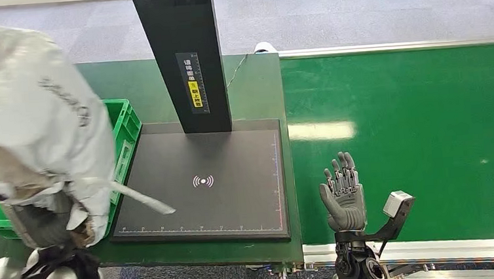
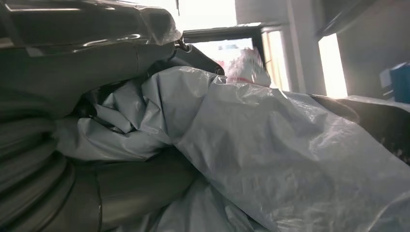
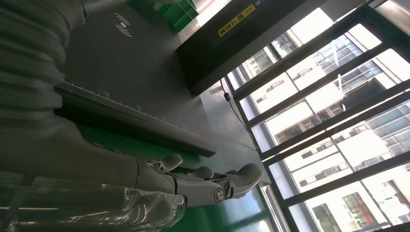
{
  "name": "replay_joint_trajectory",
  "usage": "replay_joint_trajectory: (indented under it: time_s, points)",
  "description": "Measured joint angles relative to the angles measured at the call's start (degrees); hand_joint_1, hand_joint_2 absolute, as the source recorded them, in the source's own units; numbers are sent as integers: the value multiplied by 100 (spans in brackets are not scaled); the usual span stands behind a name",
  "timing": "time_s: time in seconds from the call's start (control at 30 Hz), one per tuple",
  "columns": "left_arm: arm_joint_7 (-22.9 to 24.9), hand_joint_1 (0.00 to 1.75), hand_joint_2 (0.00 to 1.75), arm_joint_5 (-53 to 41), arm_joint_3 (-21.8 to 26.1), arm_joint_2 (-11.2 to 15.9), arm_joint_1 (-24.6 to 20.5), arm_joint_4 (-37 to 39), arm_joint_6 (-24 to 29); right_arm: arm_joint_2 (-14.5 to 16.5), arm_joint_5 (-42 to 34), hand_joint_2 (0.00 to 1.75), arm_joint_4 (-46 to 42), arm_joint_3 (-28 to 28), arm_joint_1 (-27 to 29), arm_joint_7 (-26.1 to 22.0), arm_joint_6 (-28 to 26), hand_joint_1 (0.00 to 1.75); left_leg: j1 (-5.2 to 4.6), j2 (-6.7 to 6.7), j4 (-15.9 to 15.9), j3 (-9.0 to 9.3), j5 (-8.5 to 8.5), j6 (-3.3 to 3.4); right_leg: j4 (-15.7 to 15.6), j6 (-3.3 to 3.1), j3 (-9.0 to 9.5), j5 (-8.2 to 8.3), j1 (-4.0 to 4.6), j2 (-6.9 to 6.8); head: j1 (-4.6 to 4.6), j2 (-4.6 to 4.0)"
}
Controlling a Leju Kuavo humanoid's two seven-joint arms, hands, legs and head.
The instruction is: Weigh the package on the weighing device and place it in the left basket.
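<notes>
A crumpled grey plastic mailer package (image 1: pixel 37 131) hangs high at the left, over the green basket (image 1: pixel 124 125). My left hand (image 1: pixel 37 223) grips its lower end, mostly hidden by the bag. In the left wrist view the package (image 2: pixel 270 159) is bunched against the hand (image 2: pixel 96 188). The black weighing plate (image 1: pixel 221 181) with its white signal mark lies bare beside the basket, under a black post (image 1: pixel 186 58). My right hand (image 1: pixel 343 195) stands open, fingers forward, over the green belt just right of the plate; the right wrist view shows that hand (image 3: pixel 203 186) holding nothing.
The green conveyor belt (image 1: pixel 415 134) spans the right half, edged by a metal rail (image 1: pixel 436 248) at the front. A thin cable (image 1: pixel 236 71) runs across the green table behind the post. Grey carpet lies beyond.
</notes>
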Motion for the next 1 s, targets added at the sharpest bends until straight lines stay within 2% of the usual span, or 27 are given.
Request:
replay_joint_trajectory:
  time_s: [0.1, 0.23, 0.3, 0.43, 0.53, 0.67, 0.77, 0.87, 1.0]
  points:
    - [-11, 175, 175, 39, 121, -37, 19, -103, -81, 0, 0, 175, 0, -3, 3, -2, 0, 0, 0, 0, 0, 0, 0, 0, 0, 0, 0, 0, 0, 0, 1, 0]
    - [-23, 175, 175, 126, 955, -361, -2, -809, -267, 9, 2, 175, 0, -26, -1, -5, 1, 0, 0, -2, 0, 1, 1, 0, 0, 1, 2, 0, 0, -1, 1, 0]
    - [3, 175, 175, 16, 1083, -412, -48, -900, -230, 13, 10, 175, 0, -35, -3, -3, 7, 0, 0, -3, 0, 0, 1, 0, 0, 1, 2, 0, 0, -1, 0, 0]
    - [390, 175, 175, -440, 1333, -418, -252, -886, -9, 20, 45, 175, 0, -57, -10, 9, 37, 0, 0, -3, 0, 0, 1, 0, 0, 0, 1, 0, 0, -1, 1, 0]
    - [978, 175, 175, -789, 1524, -283, -520, -537, -146, 32, 75, 175, 5, -67, -26, 16, 78, 0, 1, -3, 0, 1, 2, -1, 0, 0, 2, 0, 1, -1, -1, 0]
    - [1253, 175, 175, -1064, 1715, -133, -737, 15, -431, 60, 107, 175, 9, -78, -34, 16, 126, 0, 5, 3, 0, 3, 3, -3, 1, -2, 2, 2, 7, 3, -3, 0]
    - [1670, 175, 175, -1520, 1764, -27, -800, 404, -713, 76, 172, 175, 9, -88, -31, 16, 139, 0, 4, 1, 0, 3, 2, -2, 1, -1, 1, 1, 6, 2, -3, 0]
    - [1922, 175, 175, -2106, 1814, 86, -911, 1104, -957, 105, 237, 175, 9, -105, -10, 16, 138, 0, 4, 1, 0, 1, 1, -2, 0, -1, -3, 1, 6, 2, -3, 0]
    - [2177, 175, 175, -2873, 1805, 217, -1214, 2127, -962, 126, 244, 175, -19, -135, 74, 42, 136, 0, 5, 3, 0, 0, 2, -2, 0, -1, -4, 1, 6, 3, -4, 0]
